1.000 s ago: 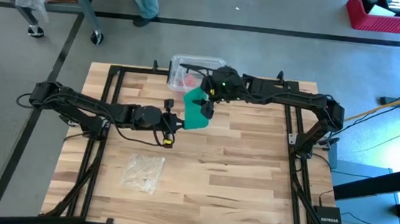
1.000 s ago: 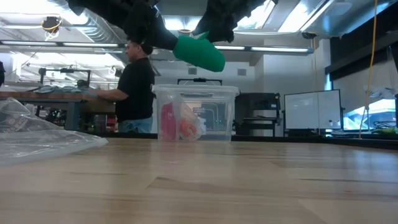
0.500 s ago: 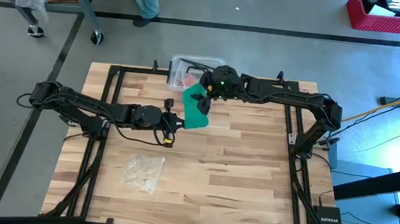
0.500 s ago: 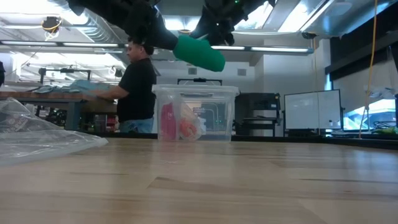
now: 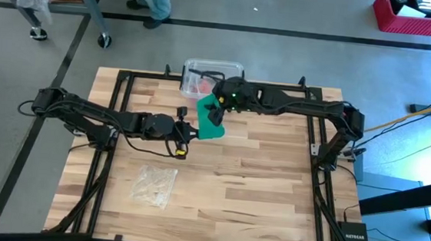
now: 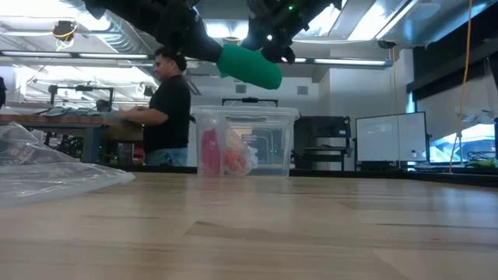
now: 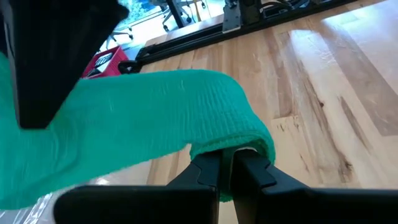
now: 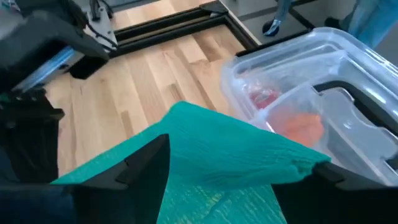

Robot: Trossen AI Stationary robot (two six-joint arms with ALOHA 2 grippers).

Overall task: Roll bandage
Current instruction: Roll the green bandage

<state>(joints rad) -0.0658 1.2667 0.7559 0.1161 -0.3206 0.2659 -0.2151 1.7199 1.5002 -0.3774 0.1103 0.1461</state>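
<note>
Above the table, bandage hangs tilted between clenched left fingers and spread right fingers.

Ribbed matt cloth bandage, wood table

Bandage between tools, above table.

High view: I look straight down, whole wooden plank table in frame. Low view: I sit at tabletop level, facing room. Both wrist views sit close against soft green cloth bandage; all four views share it, held aloft near clear plastic box.
</note>
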